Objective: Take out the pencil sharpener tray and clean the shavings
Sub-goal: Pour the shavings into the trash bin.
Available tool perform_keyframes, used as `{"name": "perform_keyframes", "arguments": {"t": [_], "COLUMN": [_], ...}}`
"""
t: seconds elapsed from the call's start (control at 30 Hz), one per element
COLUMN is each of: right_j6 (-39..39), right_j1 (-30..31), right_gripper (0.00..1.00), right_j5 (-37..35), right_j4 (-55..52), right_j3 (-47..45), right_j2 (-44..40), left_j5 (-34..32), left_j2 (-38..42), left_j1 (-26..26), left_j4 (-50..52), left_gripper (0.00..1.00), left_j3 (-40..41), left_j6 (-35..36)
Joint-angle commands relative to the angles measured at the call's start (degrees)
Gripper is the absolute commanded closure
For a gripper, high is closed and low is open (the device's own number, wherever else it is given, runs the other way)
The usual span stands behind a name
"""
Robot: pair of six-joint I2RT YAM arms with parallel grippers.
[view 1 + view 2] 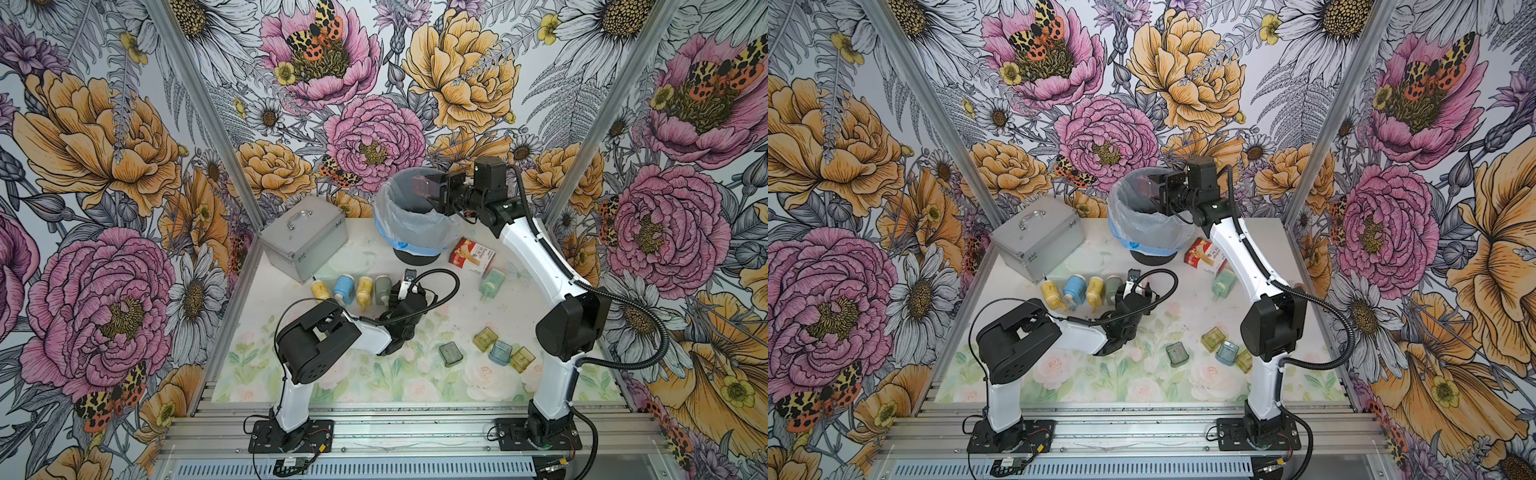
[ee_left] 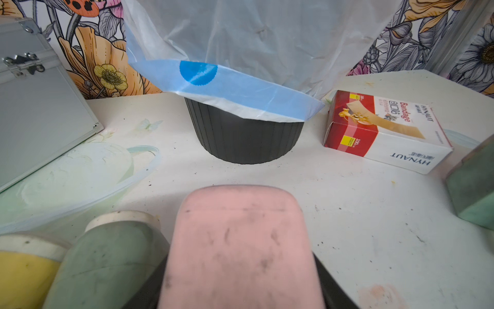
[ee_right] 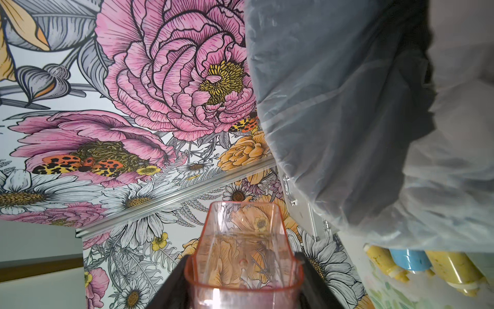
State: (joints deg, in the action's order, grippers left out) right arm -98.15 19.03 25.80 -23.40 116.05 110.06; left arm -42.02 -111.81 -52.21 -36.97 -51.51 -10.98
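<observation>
right pincer (image 3: 243, 290) is clamped on the tray (image 3: 240, 240): clear pinkish plastic, with a black finger on each side of its near end. In both top views it hangs over the mouth of the bin (image 1: 409, 232), just inside the rim on the right arm's side. It's turned sideways rather than upright; can't tell the exact tilt.

left pincer (image 2: 240, 291) is closed around the pink sharpener (image 2: 240, 240), held above the surface (image 2: 361, 214) in front of the bin and apart from it.

shavings (image 2: 149, 184): tiny dark flecks scattered on the surface between the pink sharpener and the bin's base.

Other items:
- row of four sharpeners (image 1: 353, 287), front-left of the bin: yellow, blue, yellow, green. The green end sits just beside the pink sharpener.
- metal case (image 1: 303, 237), left of the bin, lid closed.
- bandage box (image 1: 471, 255), just right of the bin's base.
- green sharpener (image 1: 491, 282), lying in front of that box.
- four loose trays (image 1: 500, 351), well in front of the bin, toward the right arm: green, yellow, blue, yellow.
</observation>
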Motion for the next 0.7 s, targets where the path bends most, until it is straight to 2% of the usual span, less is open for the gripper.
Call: {"name": "perform_keyframes", "arguments": {"t": [0.0, 0.2, 0.43, 0.67], "right_j6": [4.1, 8.3, 9.6, 11.7], "right_j1": [-0.6, -1.6, -3.2, -4.5], "right_gripper": [0.54, 0.54, 0.54, 0.54], "right_j5": [1.7, 2.9, 4.7, 5.1], "right_j4": [1.5, 2.0, 4.6, 5.6], "right_j3": [-1.7, -7.1, -13.1, -17.7], "right_j2": [-4.0, -7.7, -10.4, -13.8], "left_j5": [1.2, 1.6, 1.4, 1.2], "left_j2": [-1.2, -3.3, -5.0, -6.2], "left_j1": [0.6, 0.7, 0.7, 0.6], "left_j4": [-3.8, -4.0, -4.4, -4.6], "left_gripper": [0.90, 0.88, 0.84, 0.70], "left_j3": [-1.4, -1.7, -1.6, -1.7], "left_j6": [-2.1, -3.4, -5.2, -5.8]}}
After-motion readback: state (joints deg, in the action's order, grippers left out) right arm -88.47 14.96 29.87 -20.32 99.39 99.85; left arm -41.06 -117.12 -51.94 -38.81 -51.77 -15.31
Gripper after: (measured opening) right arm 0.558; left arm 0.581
